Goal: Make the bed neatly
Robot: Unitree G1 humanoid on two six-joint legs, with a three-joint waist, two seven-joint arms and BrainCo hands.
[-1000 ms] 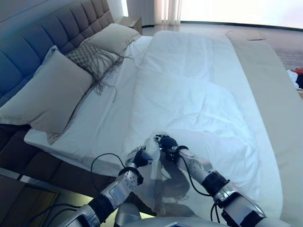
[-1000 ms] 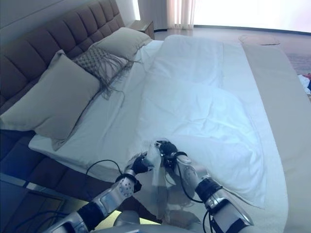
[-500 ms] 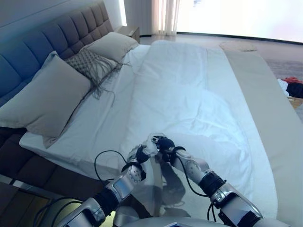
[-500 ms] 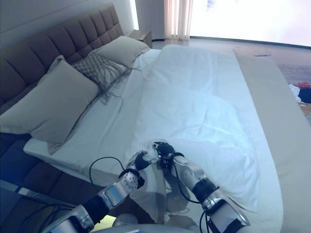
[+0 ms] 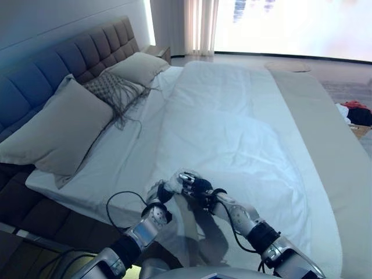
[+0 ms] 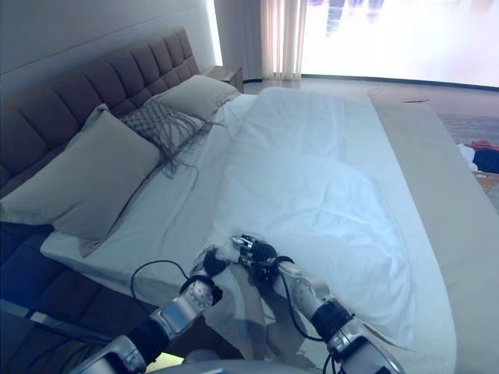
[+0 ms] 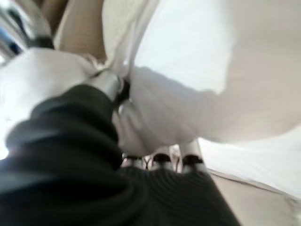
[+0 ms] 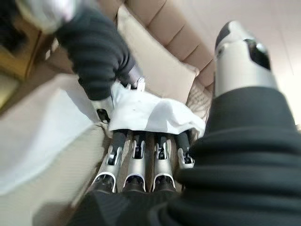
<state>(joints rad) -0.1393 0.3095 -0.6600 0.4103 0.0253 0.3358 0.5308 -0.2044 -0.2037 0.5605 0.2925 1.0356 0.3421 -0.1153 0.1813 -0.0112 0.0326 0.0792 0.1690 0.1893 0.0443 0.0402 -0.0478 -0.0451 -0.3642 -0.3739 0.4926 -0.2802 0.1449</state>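
Note:
A white duvet (image 5: 232, 128) lies rumpled along the middle of the bed. Its near corner (image 6: 230, 251) is bunched between my two hands at the bed's near edge. My left hand (image 5: 158, 197) comes in from the lower left and is curled round the cloth. In the left wrist view the white fabric (image 7: 178, 94) fills the space past its fingers (image 7: 160, 160). My right hand (image 5: 195, 187) sits just beside it, fingers (image 8: 136, 150) opening at the same corner (image 8: 150, 110). The two hands nearly touch.
Against the tufted headboard (image 5: 70, 55) on the left lean a large beige pillow (image 5: 58, 128), a fringed cushion (image 5: 113, 87) and a far pillow (image 5: 136, 65). A beige cover (image 5: 325, 133) runs down the bed's right side. Clothes (image 5: 354, 113) lie on the floor at right.
The whole view has shifted, so the camera moved. My left hand has closed on the duvet corner while my right hand opens, and they have carried it slightly left, toward the pillow side.

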